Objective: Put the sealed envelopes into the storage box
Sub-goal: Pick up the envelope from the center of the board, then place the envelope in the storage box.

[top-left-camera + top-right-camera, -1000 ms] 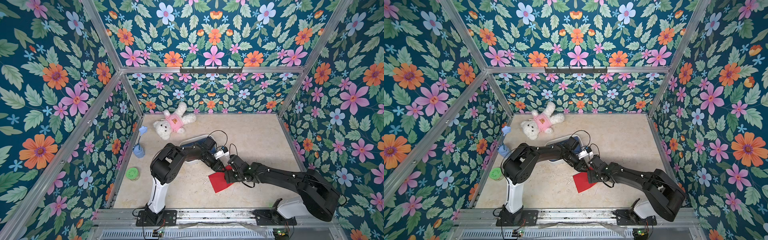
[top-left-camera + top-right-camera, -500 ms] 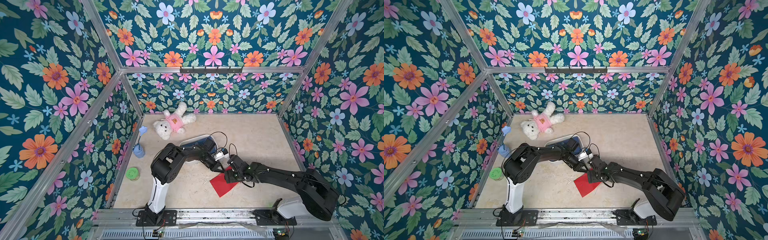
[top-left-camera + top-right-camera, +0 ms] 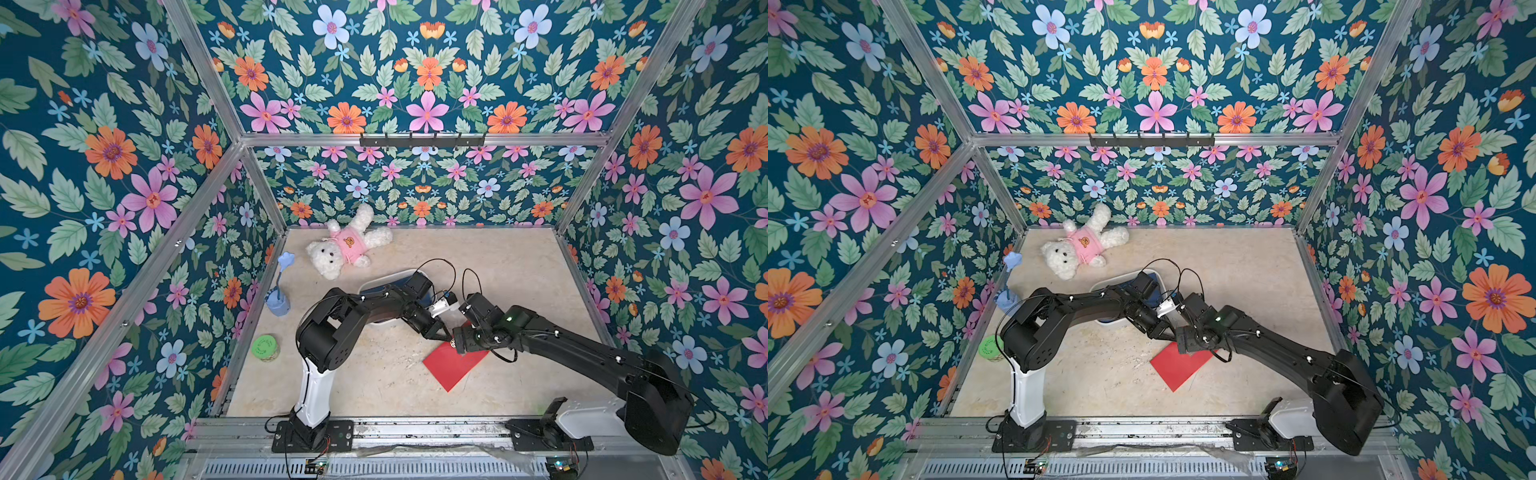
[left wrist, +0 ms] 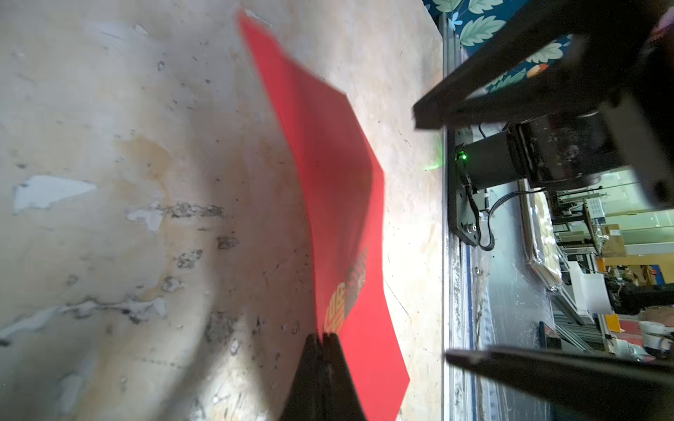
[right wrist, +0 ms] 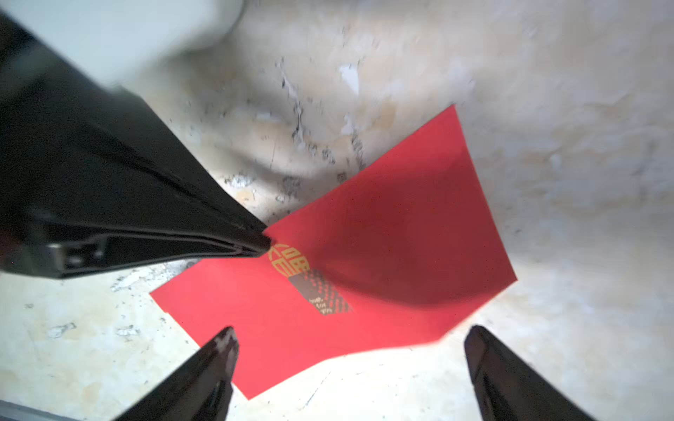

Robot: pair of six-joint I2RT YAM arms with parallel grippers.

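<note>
Robotics lab, inside a test cell: the flower-print panels (image 3: 428,62) around me hang on bare aluminium framing (image 3: 291,138), and the marbled tabletop (image 3: 498,257) ends at a slotted metal rail (image 3: 415,428). My left arm (image 3: 328,336) and right arm (image 3: 582,345) are bolted along it on black base plates (image 3: 340,436), cables trailing. Past the rail, my left wrist view catches the room outside: metal racks and workbenches (image 4: 583,218) crowded with equipment, with what look like glass partitions (image 4: 627,189) behind them.
</note>
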